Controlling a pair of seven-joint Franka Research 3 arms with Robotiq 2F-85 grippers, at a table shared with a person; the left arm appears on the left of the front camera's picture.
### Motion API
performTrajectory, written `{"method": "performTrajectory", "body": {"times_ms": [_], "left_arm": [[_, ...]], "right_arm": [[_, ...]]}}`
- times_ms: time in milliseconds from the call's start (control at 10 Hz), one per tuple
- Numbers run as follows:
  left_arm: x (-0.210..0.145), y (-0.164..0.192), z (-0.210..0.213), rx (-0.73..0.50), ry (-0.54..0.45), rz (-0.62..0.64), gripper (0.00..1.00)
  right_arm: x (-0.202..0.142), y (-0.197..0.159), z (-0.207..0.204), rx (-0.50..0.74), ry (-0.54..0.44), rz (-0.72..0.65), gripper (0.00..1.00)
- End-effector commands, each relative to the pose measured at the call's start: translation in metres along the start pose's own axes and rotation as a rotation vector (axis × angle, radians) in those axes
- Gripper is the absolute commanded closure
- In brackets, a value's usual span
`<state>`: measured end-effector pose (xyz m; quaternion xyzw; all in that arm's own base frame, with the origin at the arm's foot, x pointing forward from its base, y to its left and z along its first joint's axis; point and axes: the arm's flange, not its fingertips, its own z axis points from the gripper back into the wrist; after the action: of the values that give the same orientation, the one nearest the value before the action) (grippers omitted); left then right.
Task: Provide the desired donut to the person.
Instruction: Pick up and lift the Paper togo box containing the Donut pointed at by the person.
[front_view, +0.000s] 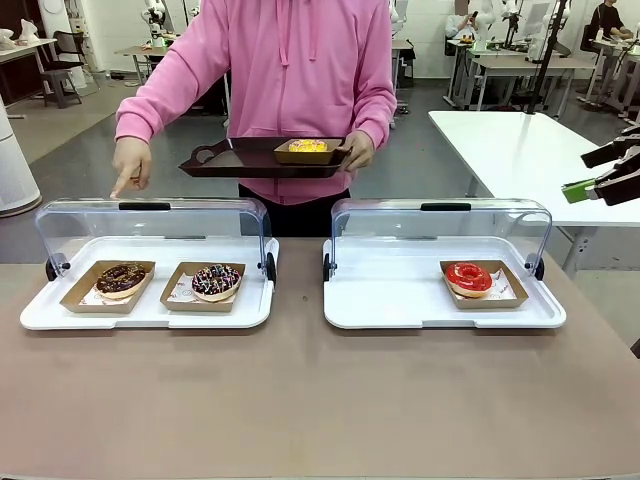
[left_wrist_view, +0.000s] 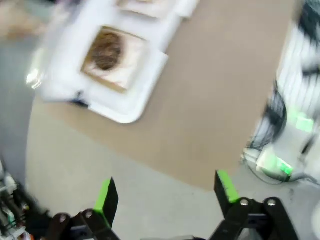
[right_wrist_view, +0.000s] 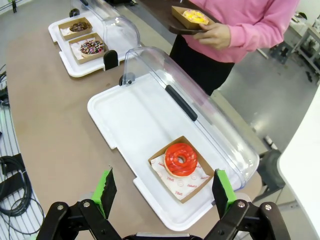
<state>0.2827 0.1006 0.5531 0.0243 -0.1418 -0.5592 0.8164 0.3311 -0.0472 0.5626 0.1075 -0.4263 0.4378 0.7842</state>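
Donuts, four, each in its own cardboard tray:
- chocolate donut (front_view: 121, 278) and sprinkled donut (front_view: 216, 280), side by side in the left display tray (front_view: 150, 312)
- red donut (front_view: 468, 278), alone toward the right end of the right display tray (front_view: 390, 300)
- yellow donut (front_view: 308, 147), on a dark serving tray (front_view: 225, 160) held level at the person (front_view: 300, 70)'s waist by one hand (front_view: 357, 150)

White display trays, two, set apart on the brown table (front_view: 300, 400). Clear lids (front_view: 150, 222), two, both swung open toward the far side.

Pointing hand (front_view: 130, 163): one, index finger straight down at the far left end of the left lid, nearest the chocolate donut.

Chocolate donut: leftmost of all, lying flat, hole up. Round, so no long axis. Cardboard tray roughly square to its display tray.

Grippers, two:
- left gripper (left_wrist_view: 165, 192): released, jaws wide, nothing between them. Blurred, high off the table's corner.
- right gripper (right_wrist_view: 162, 192): released, jaws wide, empty. Raised off to the right of the right display tray.
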Motion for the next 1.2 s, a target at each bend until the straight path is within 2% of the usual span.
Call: {"method": "performTrajectory", "body": {"times_ms": [0, 100, 200, 300, 500, 600, 700, 900, 1100], "left_arm": [[-0.010, 0.028, -0.008, -0.124, 0.003, -0.410, 0.00], [-0.016, 0.040, -0.030, -0.170, -0.024, -0.517, 0.00], [-0.023, 0.056, -0.053, -0.210, -0.110, -0.530, 0.00], [-0.004, 0.014, -0.017, -0.116, -0.011, -0.311, 0.00], [-0.004, 0.014, -0.017, -0.116, -0.011, -0.311, 0.00], [-0.009, 0.028, -0.037, -0.150, -0.036, -0.401, 0.00], [0.010, 0.047, -0.064, -0.142, 0.001, -0.470, 0.00], [0.024, 0.079, -0.102, -0.200, -0.033, -0.559, 0.00], [0.042, 0.111, -0.146, -0.207, -0.089, -0.565, 0.00]], "right_arm": [[-0.001, -0.001, -0.001, -0.003, 0.006, -0.002, 0.00], [-0.001, -0.001, -0.001, -0.003, 0.006, -0.002, 0.00], [-0.001, -0.001, -0.001, -0.003, 0.006, -0.002, 0.00], [-0.001, -0.001, -0.001, -0.003, 0.006, -0.002, 0.00], [-0.001, -0.001, -0.001, -0.003, 0.006, -0.002, 0.00], [-0.001, -0.001, -0.001, -0.003, 0.006, -0.002, 0.00], [-0.001, -0.001, -0.001, -0.003, 0.006, -0.002, 0.00], [-0.001, -0.001, -0.001, -0.003, 0.006, -0.002, 0.00], [-0.001, -0.001, -0.001, -0.003, 0.006, -0.002, 0.00]]}}
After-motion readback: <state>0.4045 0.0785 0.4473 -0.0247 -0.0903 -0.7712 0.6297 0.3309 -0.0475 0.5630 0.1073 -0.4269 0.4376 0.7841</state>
